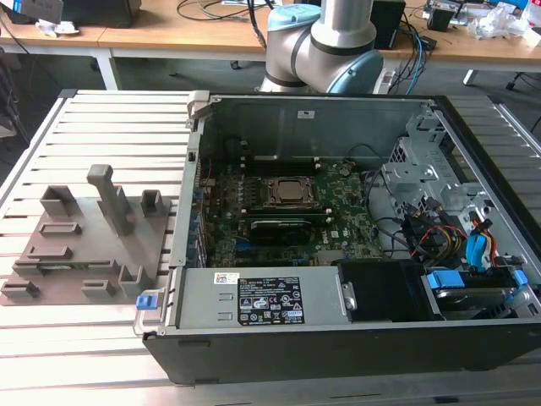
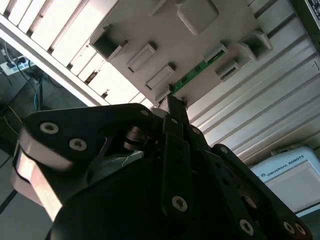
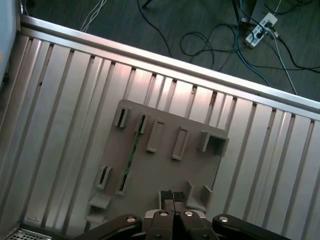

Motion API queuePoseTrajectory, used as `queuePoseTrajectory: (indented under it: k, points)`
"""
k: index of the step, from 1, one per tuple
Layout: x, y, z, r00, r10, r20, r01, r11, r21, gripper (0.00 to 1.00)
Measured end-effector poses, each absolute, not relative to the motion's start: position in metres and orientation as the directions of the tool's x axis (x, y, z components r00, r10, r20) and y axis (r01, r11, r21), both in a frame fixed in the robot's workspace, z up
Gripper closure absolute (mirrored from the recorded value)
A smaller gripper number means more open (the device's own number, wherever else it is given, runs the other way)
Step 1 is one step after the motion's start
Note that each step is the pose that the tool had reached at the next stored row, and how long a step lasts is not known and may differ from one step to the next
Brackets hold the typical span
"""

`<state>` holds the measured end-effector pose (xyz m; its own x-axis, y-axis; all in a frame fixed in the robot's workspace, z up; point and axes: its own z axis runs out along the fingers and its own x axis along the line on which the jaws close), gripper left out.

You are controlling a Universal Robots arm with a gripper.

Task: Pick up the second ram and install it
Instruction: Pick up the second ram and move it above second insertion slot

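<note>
The second ram (image 3: 133, 150) stands on edge in a slot of the grey holder (image 3: 165, 172), apart from the pincer (image 3: 172, 198), whose fingers are pressed together on nothing. In the exterior view, the holder lies on the slatted table (image 1: 110, 127) at nine o'clock from the open computer case (image 1: 338, 127).

Exterior view overlooks computer case (image 1: 338, 127) — both wrist views face the holder (image 3: 155, 175) (image 2: 165, 40).

Light: bright, even, from overhead | Glare: pale sheen along the ribbed silver aluminium tabletop (image 3: 60, 100) in the first wrist view | Shadow: open black computer case (image 1: 338, 355) dim inside | Focus: black metal claw (image 2: 172, 107) dark, soft close-up in the second wrist view
</note>
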<state>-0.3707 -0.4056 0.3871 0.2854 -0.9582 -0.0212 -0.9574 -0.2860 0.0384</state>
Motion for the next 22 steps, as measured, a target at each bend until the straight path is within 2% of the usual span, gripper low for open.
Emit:
queuePoseTrajectory:
  k: [22]
  points:
    - [-0.3707,-0.4056,0.3871,0.551,-0.835,-0.019,-0.834,-0.551,0.039,0.89]
